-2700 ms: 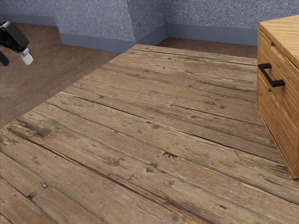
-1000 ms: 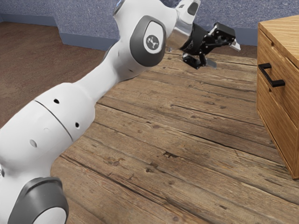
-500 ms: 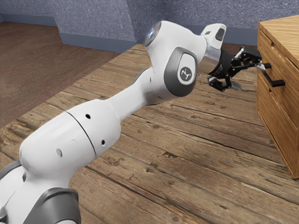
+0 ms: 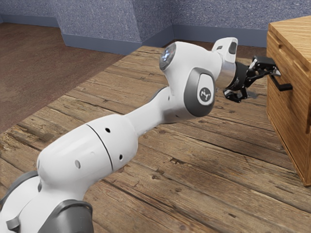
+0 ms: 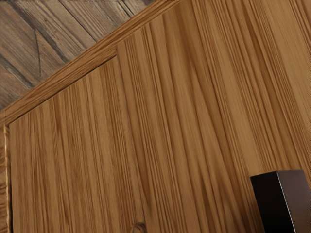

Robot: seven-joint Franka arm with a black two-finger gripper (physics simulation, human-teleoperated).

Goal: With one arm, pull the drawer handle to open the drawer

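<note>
1. Drawer handle: a black bar standing out from the front of the wooden cabinet, at the right edge of the exterior view and a little above mid-height.
2. The gripper sits right at the handle's upper end, in the upper right of the frame. Its upper finger overlaps that end of the bar, but I cannot tell whether they touch.
3. The jaws are spread wide. The lower finger hangs clear of the handle, above the table, so nothing is gripped.
4. The white arm rises from the lower left, crosses the middle of the frame and reaches to the cabinet.
5. The cabinet stands on a weathered plank table. Brown floor and a blue-grey wall lie at the upper left.
6. In the wrist view the cabinet's wood-grain front is very close, with table planks beyond its edge. A black, square-edged block shows against the wood; whether it is handle or finger, I cannot tell.
</note>
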